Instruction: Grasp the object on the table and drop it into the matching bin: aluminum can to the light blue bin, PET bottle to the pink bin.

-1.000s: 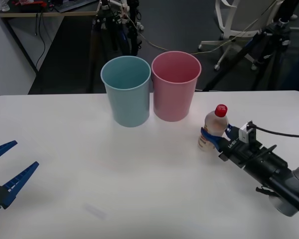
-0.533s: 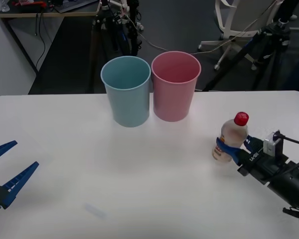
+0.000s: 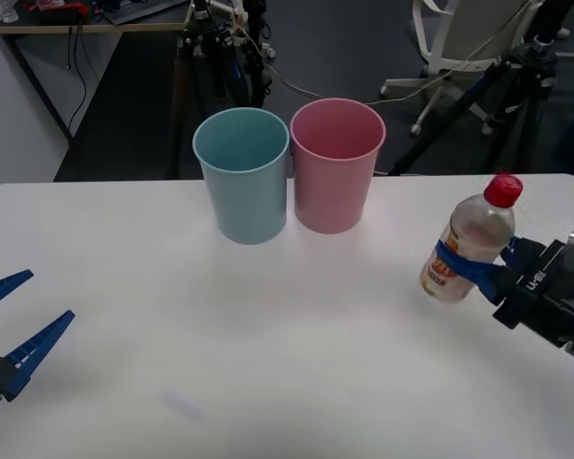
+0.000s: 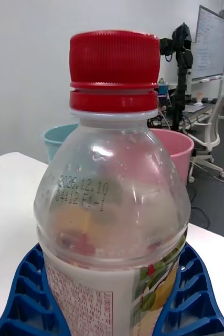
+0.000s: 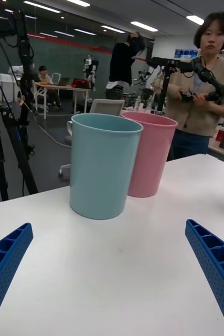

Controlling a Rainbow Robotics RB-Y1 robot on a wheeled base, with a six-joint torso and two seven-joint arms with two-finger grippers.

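Right gripper (image 3: 471, 269) clamped around the labelled waist of the PET bottle (image 3: 469, 248), blue ribbed fingers (image 4: 195, 294) pressing on both sides of the label, red cap and clear shoulder standing free above them. Bottle held off the table (image 3: 268, 354), tilted slightly, cap leaning toward the far right, over the right part of the tabletop. Well apart from the pink bin (image 3: 335, 177), which stands at the far middle just beside the light blue bin (image 3: 244, 172). Left gripper (image 3: 14, 320) parked low at the near left, fingers spread wide with nothing between them.
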